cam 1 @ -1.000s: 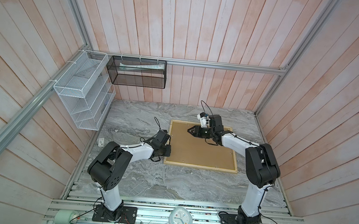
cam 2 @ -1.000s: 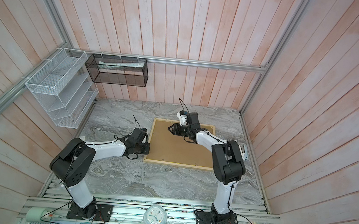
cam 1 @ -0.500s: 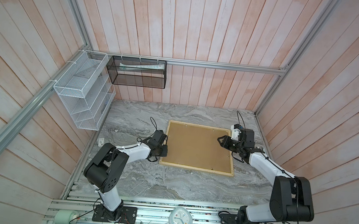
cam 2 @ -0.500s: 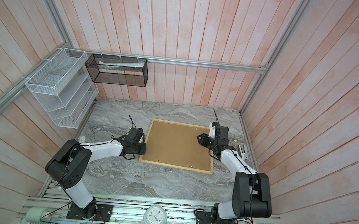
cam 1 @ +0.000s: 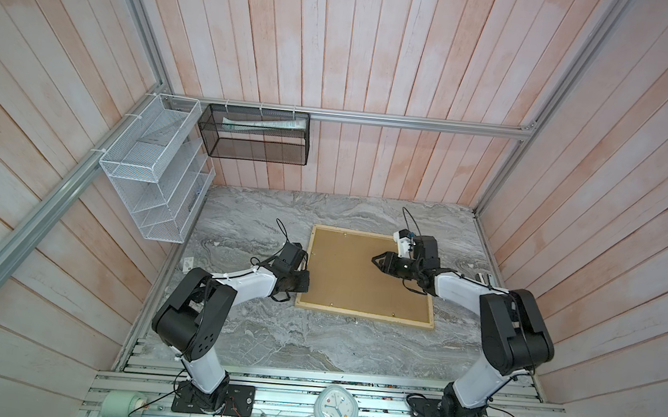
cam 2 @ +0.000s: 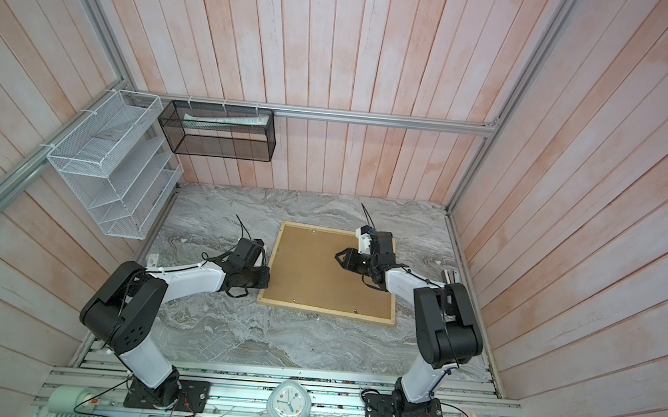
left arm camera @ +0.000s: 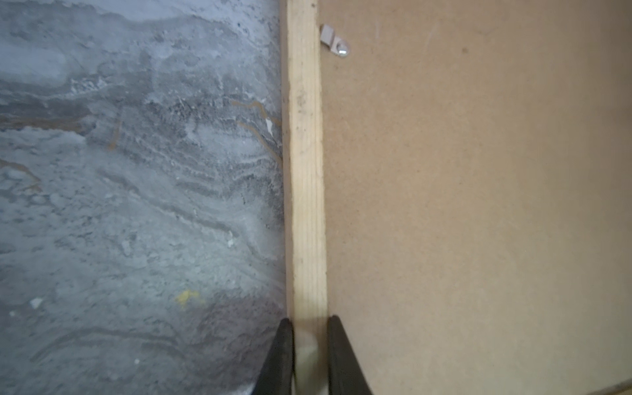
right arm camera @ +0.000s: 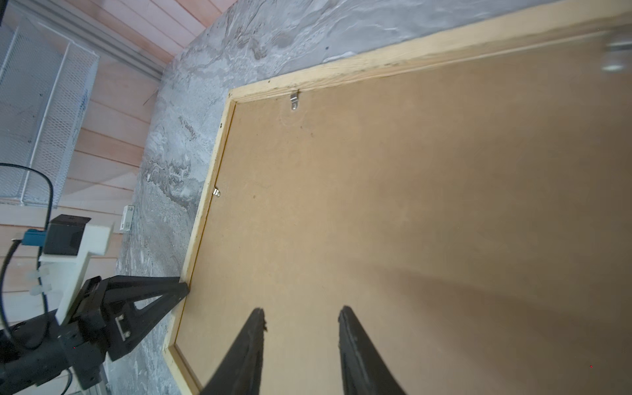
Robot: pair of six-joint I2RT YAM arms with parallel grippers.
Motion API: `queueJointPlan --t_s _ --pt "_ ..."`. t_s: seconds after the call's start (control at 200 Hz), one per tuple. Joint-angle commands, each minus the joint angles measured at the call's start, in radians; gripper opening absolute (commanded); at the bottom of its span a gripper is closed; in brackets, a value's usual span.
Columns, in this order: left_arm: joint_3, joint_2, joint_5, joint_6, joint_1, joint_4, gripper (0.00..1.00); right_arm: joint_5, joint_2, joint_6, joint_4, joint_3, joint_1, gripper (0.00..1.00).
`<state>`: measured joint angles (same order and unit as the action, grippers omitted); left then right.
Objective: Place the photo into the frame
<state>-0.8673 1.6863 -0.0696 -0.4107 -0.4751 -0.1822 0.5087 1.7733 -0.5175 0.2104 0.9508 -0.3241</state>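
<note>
The frame (cam 1: 363, 316) (cam 2: 326, 311) lies face down on the marble table, a plain brown backing board (cam 1: 359, 274) (right arm camera: 410, 205) filling it. The photo is hidden. My left gripper (cam 1: 305, 284) (cam 2: 266, 277) (left arm camera: 310, 323) is shut on the frame's left slat (left arm camera: 305, 171), one finger outside it and one inside over the board. My right gripper (cam 1: 374, 259) (cam 2: 337, 256) (right arm camera: 301, 313) hovers open above the right half of the board, nothing between its fingers. In the right wrist view the frame's corner (right arm camera: 342, 66) and a left finger (right arm camera: 154, 290) show.
Small metal turn clips (left arm camera: 337, 42) (right arm camera: 294, 101) sit along the frame's inner edge. A white wire rack (cam 1: 151, 175) hangs on the left wall and a black mesh basket (cam 1: 256, 135) on the back wall. A small white tag (cam 1: 187, 263) lies at the table's left edge.
My right gripper swung from the board's far middle out to the frame's right edge, then back over the board's right half. The frame shifted slightly left. The left gripper kept its hold.
</note>
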Motion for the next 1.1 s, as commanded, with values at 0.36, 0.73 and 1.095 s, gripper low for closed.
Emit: queueJointPlan --t_s 0.36,0.73,1.095 --pt "0.046 -0.015 -0.103 0.008 -0.005 -0.017 0.08 0.169 0.48 -0.166 0.172 0.419 -0.171 0.33" --pt "0.044 -0.02 -0.106 0.008 -0.007 -0.026 0.08 0.198 0.675 -0.104 -0.037 0.712 -0.245 0.31" --pt "0.039 -0.025 -0.098 0.012 -0.007 -0.035 0.07 0.245 0.681 -0.066 -0.076 0.698 -0.288 0.3"
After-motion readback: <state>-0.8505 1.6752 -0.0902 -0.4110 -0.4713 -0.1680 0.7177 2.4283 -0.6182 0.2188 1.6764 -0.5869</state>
